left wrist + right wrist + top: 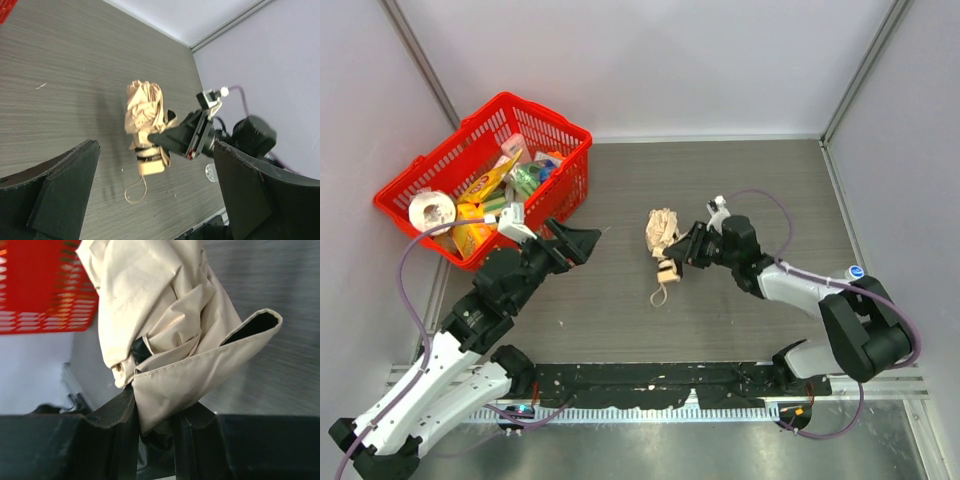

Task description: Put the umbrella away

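Beige fabric folding umbrella gripped by the right end effector at the middle of the grey wood-grain surface.

The right end effector's jaws stand narrow, the black fingers pinching a fold of bunched canopy cloth just above the small tan handle, whose cord loop dangles above the surface. The left end effector hovers wide open and holds nothing, between the umbrella and the red plastic mesh basket of packets at far left.
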{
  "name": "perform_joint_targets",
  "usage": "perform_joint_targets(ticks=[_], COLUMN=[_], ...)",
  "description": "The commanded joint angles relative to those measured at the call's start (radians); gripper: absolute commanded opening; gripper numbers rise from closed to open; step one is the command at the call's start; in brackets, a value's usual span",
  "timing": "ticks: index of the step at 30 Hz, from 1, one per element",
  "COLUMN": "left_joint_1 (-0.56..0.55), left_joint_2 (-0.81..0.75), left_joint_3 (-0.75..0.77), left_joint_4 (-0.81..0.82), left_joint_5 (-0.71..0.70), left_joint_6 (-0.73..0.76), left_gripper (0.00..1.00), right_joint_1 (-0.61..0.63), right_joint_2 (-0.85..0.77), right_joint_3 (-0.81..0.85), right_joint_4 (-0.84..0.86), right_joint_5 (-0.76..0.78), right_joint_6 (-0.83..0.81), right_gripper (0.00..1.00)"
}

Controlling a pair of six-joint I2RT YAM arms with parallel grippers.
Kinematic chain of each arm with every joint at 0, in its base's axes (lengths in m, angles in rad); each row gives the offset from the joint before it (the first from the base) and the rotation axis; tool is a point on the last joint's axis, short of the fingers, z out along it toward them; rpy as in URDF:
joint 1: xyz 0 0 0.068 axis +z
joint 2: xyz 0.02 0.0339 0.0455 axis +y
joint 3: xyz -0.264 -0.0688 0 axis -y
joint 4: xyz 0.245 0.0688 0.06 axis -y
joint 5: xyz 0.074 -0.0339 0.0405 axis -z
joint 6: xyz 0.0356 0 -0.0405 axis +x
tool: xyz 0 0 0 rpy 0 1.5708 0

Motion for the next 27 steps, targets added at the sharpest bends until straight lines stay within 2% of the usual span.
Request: perform_joint_targets(ticks=[1,2,3,4,5,6,8,14,17,20,23,24,26,27], left_joint_1=[0.004,0.005,0.004,0.005,0.005,0.004,0.005,0.004,0.004,0.005,0.005,0.005,0.004,0.005], left_joint_2=[0.011,0.014,0.014,0.017,0.018,0.020,0.028,0.051,0.045,0.031,0.017,0.014,0.008,0.005], left_joint_3=[0.036,0.035,0.033,0.032,0.032,0.032,0.032,0.052,0.059,0.059,0.059,0.059,0.059,0.059], left_joint_4=[-0.001,0.000,0.005,0.010,0.013,0.014,0.026,0.037,0.020,0.007,-0.007,-0.009,-0.018,-0.018], left_joint_5=[0.044,0.048,0.053,0.056,0.059,0.062,0.073,0.117,0.122,0.127,0.133,0.136,0.140,0.141], left_joint_6=[0.027,0.027,0.027,0.029,0.030,0.033,0.040,0.072,0.090,0.099,0.109,0.110,0.112,0.112], left_gripper=[1.00,1.00,1.00,1.00,1.00,1.00,1.00,1.00,1.00,1.00,1.00,1.00,1.00,1.00], right_joint_1=[0.000,-0.002,-0.002,-0.003,-0.002,-0.002,-0.002,0.030,0.064,0.102,0.145,0.162,0.187,0.193], right_joint_2=[-0.014,0.012,0.029,0.071,0.125,0.148,0.236,0.562,0.700,0.787,0.863,0.868,0.853,0.819], right_joint_3=[0.330,0.408,0.473,0.513,0.581,0.608,0.686,0.955,1.091,1.160,1.228,1.231,1.222,1.198], right_joint_4=[-0.592,-0.748,-0.809,-0.928,-0.979,-1.072,-1.175,-1.398,-1.463,-1.481,-1.513,-1.514,-1.489,-1.454], right_joint_5=[0.436,0.543,0.722,0.794,0.957,1.025,1.255,1.610,1.618,1.571,1.538,1.512,1.483,1.453], right_joint_6=[-0.286,-0.338,-0.362,-0.411,-0.421,-0.448,-0.475,-0.440,-0.414,-0.424,-0.439,-0.444,-0.464,-0.491], right_gripper=[0.00,0.00,0.00,0.00,0.00,0.00,0.00,0.00,0.01,0.13,0.32,0.36,0.51,0.64])
